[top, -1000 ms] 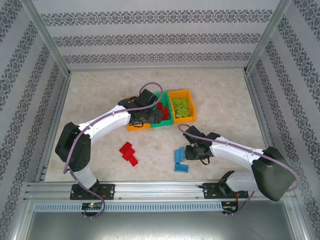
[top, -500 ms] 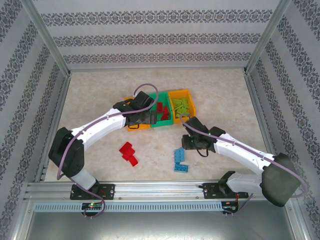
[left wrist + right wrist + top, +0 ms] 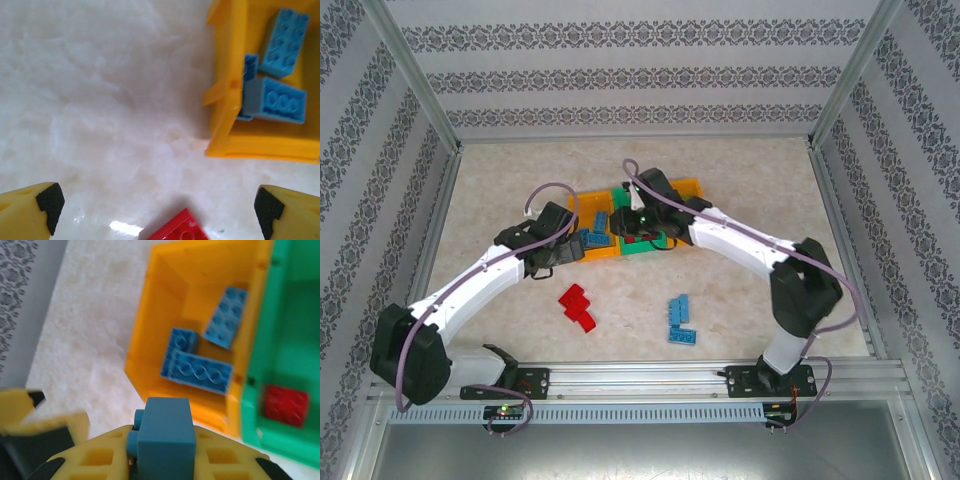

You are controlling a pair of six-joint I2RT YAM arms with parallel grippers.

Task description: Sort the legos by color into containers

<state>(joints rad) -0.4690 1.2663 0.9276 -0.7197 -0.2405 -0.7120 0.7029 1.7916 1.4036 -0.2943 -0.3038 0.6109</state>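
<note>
Our right claw (image 3: 165, 462) grips a small blue studded plastic brick (image 3: 164, 432), studs facing left and long axis unclear, high above the right wall of the left orange plastic bin (image 3: 150, 335). In that bin, three flat blue bricks (image 3: 200, 370) point different ways. The adjoining green bin (image 3: 295, 340) holds a boxed red brick (image 3: 285, 405). Our left claw (image 3: 157, 210) gapes wide over bare bench (image 3: 100, 100) beside that orange bin's outer wall, with a loose red brick (image 3: 177, 232) well below its tips. Loose blue bricks (image 3: 680, 320) lie on open bench nearer the arm bases.

Bright, even light; soft shadows; wrist views blurred up close.
</note>
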